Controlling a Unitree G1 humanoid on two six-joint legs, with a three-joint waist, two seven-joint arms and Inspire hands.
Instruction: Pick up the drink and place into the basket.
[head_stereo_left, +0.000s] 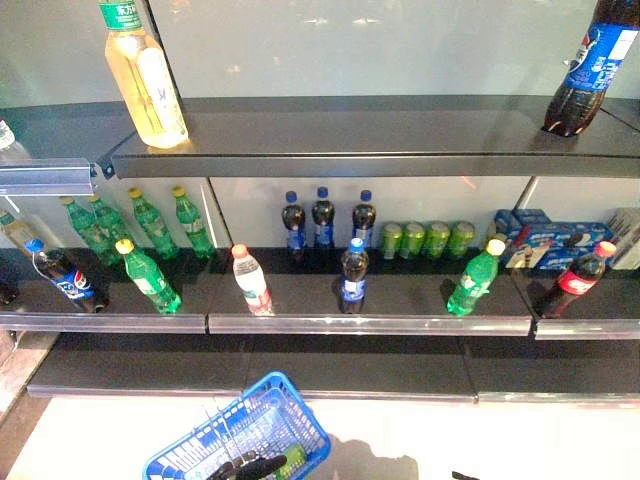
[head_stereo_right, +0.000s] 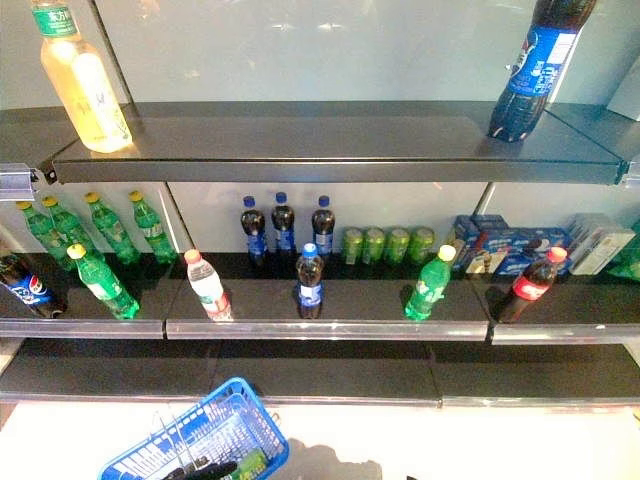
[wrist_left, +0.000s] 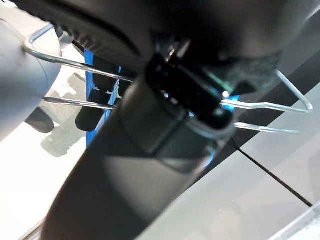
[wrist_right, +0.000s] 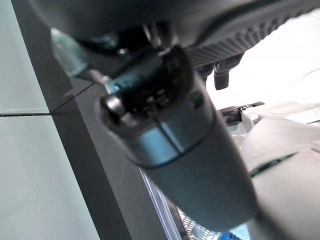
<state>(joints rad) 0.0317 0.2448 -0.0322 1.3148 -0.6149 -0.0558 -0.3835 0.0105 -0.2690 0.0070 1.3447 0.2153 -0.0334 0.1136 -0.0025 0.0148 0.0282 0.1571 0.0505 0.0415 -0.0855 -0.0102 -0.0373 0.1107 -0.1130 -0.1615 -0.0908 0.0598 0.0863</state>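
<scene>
A blue wire-handled basket (head_stereo_left: 262, 420) hangs low in front of the shelves, at the lower left of the eye views. My left hand (head_stereo_left: 246, 467) is curled round its metal handles (wrist_left: 75, 63), which cross the left wrist view past the thumb (wrist_left: 165, 125). Something green (head_stereo_left: 296, 461) lies inside the basket. My right hand (wrist_right: 175, 135) shows only in the right wrist view, beside the shelf's front edge, with nothing in it. Drinks stand on the middle shelf: a dark bottle with a blue cap (head_stereo_left: 353, 276), a clear bottle with a red cap (head_stereo_left: 251, 281) and a green bottle (head_stereo_left: 475, 277).
The top shelf (head_stereo_left: 380, 150) bears a yellow tea bottle (head_stereo_left: 145, 75) at left and a cola bottle (head_stereo_left: 590, 65) at right. Further back on the middle shelf are green bottles (head_stereo_left: 150, 222), green cans (head_stereo_left: 425, 240), blue cartons (head_stereo_left: 545, 240) and a red-label cola (head_stereo_left: 578, 280). The bottom shelf (head_stereo_left: 360, 370) juts out.
</scene>
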